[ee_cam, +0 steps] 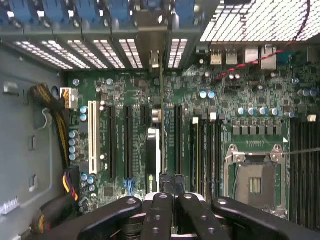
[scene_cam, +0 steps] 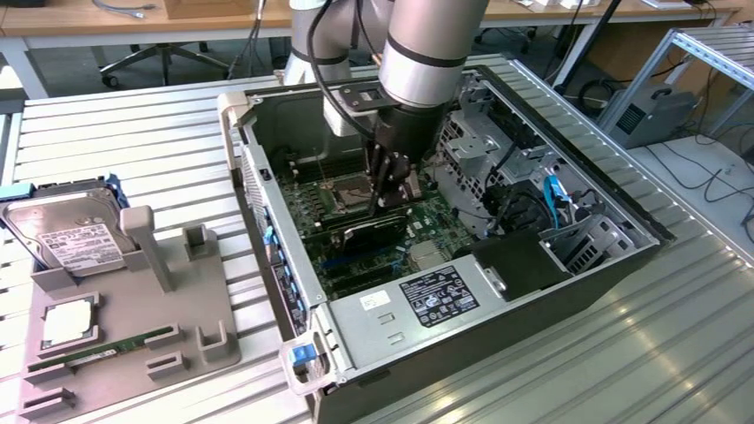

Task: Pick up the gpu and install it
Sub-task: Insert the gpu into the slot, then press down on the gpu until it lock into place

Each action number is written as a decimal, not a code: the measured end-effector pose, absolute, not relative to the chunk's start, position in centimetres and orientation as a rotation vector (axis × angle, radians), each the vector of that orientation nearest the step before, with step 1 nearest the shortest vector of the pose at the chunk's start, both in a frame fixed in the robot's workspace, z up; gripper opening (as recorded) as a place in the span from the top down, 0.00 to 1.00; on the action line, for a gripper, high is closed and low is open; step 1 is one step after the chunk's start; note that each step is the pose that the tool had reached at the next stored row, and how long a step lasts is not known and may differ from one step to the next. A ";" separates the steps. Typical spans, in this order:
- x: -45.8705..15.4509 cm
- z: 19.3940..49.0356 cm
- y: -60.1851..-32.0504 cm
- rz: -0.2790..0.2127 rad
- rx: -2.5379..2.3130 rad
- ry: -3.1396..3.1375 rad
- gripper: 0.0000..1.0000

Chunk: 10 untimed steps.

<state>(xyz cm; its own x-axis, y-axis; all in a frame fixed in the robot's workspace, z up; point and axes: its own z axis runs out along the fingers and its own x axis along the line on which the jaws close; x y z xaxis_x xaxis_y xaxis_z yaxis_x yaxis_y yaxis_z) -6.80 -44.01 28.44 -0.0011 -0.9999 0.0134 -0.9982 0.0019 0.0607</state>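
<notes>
The gpu [scene_cam: 357,231] is a black card standing on edge in a motherboard slot inside the open computer case [scene_cam: 253,132]. In the wrist view the gpu [ee_cam: 158,145] appears edge-on as a thin strip running from the rear slot brackets toward my fingers. My gripper [scene_cam: 380,203] hangs straight down into the case just above the card's near end. Seen from the wrist, the gripper [ee_cam: 172,181] is shut, its black fingertips [ee_cam: 165,179] pressed together with nothing between them, right beside the card's upper edge. Whether they touch the card cannot be told.
The empty CPU socket [ee_cam: 255,182] lies beside the card, with the power supply [scene_cam: 439,296] at the case's near end and a drive cage [scene_cam: 471,141] behind. At the exterior view's left, a grey fixture [scene_cam: 177,309] holds a hard drive [scene_cam: 65,234], a CPU [scene_cam: 69,320] and a RAM stick [scene_cam: 101,351].
</notes>
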 end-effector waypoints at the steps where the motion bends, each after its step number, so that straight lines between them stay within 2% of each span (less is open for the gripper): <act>1: -6.8 28.4 -44.0 -0.052 2.182 -2.186 0.89; 10: -6.8 28.4 -44.0 -0.052 2.182 -2.185 0.89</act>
<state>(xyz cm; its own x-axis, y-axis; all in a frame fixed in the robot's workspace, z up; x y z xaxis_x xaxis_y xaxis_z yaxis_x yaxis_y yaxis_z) -6.82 -44.00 28.44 -0.0009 -0.9999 0.0135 -0.9981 0.0018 0.0609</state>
